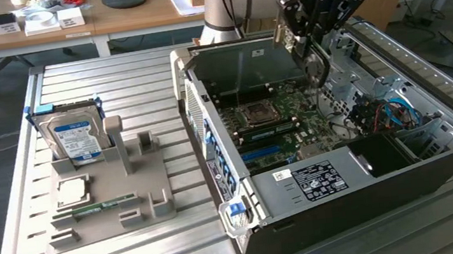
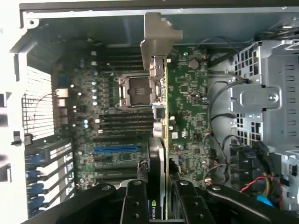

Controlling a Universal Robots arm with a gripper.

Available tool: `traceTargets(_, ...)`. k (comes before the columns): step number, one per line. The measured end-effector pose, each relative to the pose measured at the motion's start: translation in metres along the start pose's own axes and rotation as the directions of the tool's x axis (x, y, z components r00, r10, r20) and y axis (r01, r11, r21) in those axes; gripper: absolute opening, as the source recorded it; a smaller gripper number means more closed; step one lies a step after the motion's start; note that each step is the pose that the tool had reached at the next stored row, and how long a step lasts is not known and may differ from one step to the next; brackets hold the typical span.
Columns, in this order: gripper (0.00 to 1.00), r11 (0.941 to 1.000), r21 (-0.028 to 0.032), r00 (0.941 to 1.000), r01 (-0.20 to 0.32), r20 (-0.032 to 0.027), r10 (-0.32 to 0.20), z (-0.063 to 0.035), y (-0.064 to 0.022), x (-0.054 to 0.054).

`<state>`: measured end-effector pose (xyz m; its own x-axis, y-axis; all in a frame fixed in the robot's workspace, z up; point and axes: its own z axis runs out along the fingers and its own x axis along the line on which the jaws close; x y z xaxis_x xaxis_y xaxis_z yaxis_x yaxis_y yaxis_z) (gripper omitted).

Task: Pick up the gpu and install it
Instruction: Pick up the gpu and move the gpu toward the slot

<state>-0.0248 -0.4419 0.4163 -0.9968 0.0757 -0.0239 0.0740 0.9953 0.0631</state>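
Gripper, partly closed, clamps the gpu, seemingly above the motherboard.

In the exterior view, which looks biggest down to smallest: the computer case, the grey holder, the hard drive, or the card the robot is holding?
1. computer case
2. grey holder
3. hard drive
4. graphics card: it is seen nearly edge-on and farther back, so ranking it below the drive is unsure.

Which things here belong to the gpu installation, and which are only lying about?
Belong to the job: gpu, held in the jaws; open computer case; motherboard.
Lying about: hard drive, RAM stick, processor chip, all on the grey holder.
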Motion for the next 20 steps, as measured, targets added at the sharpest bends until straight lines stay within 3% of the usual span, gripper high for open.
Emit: traceTargets(20,0.27,1.0,-0.0001,1.0,0.0,0.0,0.0,0.0015,0.0039,-0.051)
